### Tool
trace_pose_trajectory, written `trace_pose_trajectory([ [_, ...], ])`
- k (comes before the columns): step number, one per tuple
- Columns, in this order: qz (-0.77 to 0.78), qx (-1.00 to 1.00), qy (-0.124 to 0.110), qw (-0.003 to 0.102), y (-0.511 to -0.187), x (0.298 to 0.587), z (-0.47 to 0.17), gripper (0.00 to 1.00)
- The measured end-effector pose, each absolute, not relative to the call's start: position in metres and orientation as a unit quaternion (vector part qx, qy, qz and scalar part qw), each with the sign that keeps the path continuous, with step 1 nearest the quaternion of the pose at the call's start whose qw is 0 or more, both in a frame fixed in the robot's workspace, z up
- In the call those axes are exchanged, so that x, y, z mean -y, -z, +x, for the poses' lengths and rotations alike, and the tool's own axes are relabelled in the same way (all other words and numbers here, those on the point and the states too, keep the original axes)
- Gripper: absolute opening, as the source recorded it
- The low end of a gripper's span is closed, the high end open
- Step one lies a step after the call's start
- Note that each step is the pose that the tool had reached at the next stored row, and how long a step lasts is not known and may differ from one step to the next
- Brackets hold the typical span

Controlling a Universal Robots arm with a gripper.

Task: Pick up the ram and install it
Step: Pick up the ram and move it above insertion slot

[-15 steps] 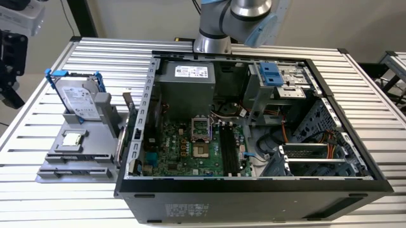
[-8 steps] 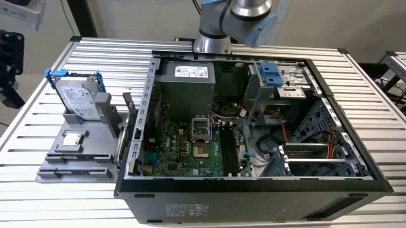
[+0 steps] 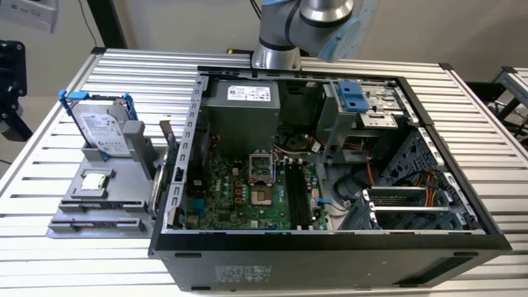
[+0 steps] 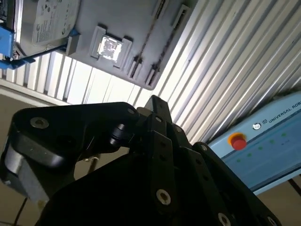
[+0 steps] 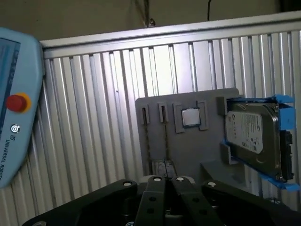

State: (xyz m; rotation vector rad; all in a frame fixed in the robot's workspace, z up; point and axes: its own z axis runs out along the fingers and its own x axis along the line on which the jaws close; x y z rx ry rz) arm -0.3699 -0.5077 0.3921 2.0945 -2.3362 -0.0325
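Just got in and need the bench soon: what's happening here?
A robot arm is poised beside an open computer case. Its gripper hangs over the grey holder beside the case, where ram sticks stand edge-on next to a processor chip and a hard drive. The motherboard's long black slots look empty.

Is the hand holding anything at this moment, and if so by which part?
No. The hand points toward the grey tray that holds the hard drive; no grasp on anything is visible.
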Motion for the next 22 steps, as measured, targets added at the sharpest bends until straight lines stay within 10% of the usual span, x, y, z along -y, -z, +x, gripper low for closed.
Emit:
trace_pose_trajectory([
  [22, 0.726, 0.688, 0.01, 0.002, -0.3917, 0.5076, -0.3699, 0.0],
])
